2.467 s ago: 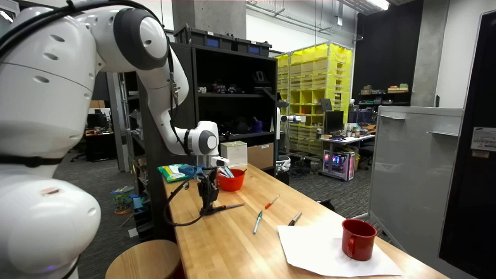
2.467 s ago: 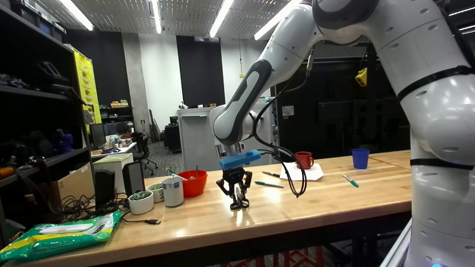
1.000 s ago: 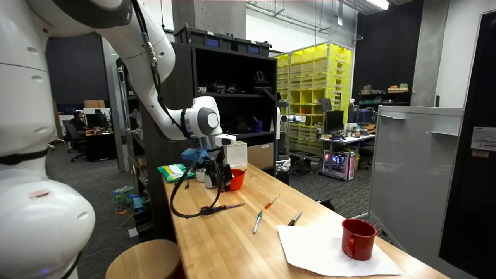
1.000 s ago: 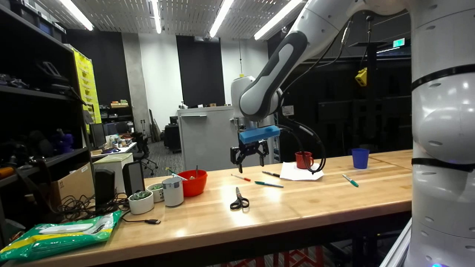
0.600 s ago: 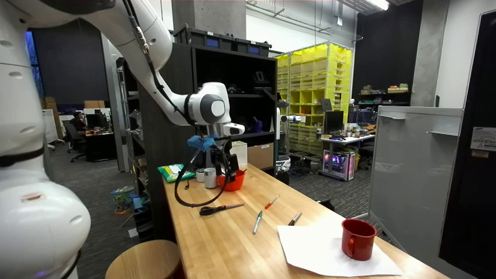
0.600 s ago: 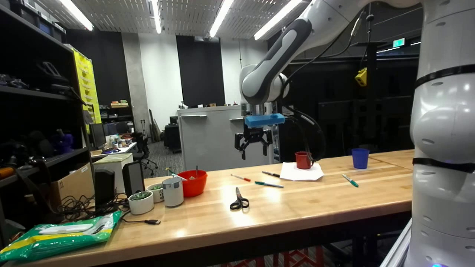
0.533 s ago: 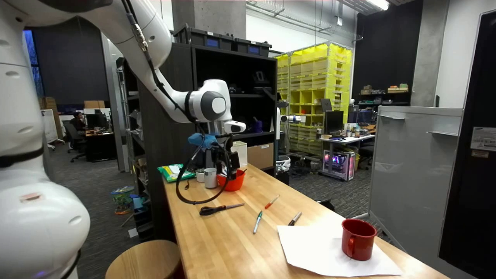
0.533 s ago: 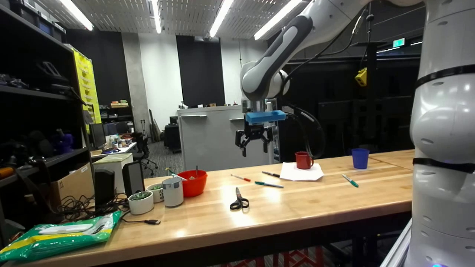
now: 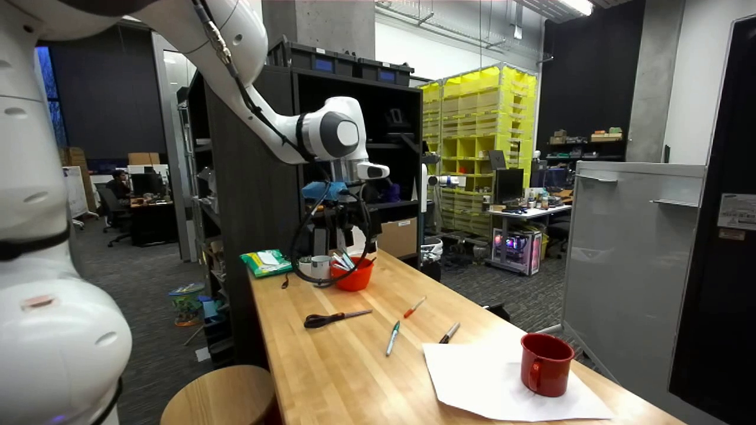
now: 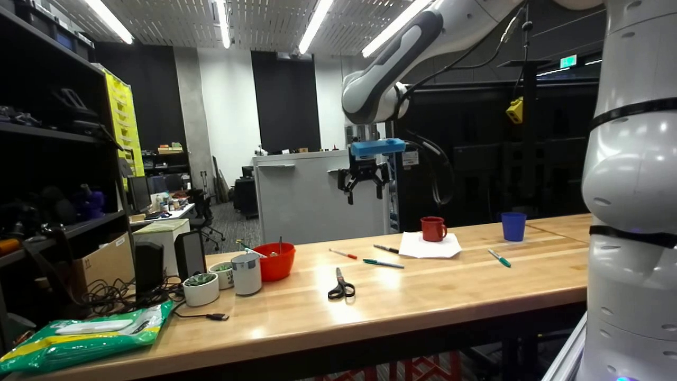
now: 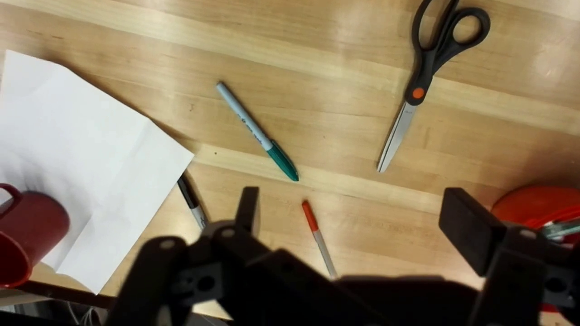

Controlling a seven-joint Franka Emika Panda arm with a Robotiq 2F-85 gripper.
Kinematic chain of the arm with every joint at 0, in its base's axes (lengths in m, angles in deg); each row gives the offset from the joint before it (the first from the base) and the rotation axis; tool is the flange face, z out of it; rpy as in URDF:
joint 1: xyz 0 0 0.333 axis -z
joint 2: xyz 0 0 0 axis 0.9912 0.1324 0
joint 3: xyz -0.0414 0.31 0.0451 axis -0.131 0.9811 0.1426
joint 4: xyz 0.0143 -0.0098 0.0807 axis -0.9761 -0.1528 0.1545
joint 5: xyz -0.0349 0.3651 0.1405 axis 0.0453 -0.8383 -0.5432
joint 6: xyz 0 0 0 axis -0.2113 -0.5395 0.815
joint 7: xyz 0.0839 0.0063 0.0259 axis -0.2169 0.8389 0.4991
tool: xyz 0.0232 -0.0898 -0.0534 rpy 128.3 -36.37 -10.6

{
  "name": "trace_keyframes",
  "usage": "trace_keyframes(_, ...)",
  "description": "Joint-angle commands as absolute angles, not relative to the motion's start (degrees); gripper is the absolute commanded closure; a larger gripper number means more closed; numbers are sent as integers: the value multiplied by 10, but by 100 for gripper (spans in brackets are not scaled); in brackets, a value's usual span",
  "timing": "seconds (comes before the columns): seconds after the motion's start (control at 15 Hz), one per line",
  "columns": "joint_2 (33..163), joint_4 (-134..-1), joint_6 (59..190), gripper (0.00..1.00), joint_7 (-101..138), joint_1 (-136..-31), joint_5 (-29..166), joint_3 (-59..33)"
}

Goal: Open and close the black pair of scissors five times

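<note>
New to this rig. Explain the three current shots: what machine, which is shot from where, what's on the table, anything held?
It's one white, jointed robot arm ending in two black fingers. Two pictures are shot from outside the robot, seeing the arm and the light wooden table from different places. The third is taken from the end of the arm, looking down past the fingers.

On the table lie black-handled scissors with metal blades, the task's target, and slim pens with green, orange-red and black ends. A dark red mug stands on a white sheet of paper. There's also a round red bowl, a blue cup and a green-and-yellow packet.

Nothing is held: the fingers stand wide apart, above the table.
</note>
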State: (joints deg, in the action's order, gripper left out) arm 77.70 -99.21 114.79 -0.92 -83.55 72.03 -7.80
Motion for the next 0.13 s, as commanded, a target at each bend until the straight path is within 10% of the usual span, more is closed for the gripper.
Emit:
trace_keyframes(0.0, 782, -982, 1143, 0, -9, -830, 722, -76)
trace_keyframes(0.07, 787, -975, 1141, 0, -9, -828, 722, -77)
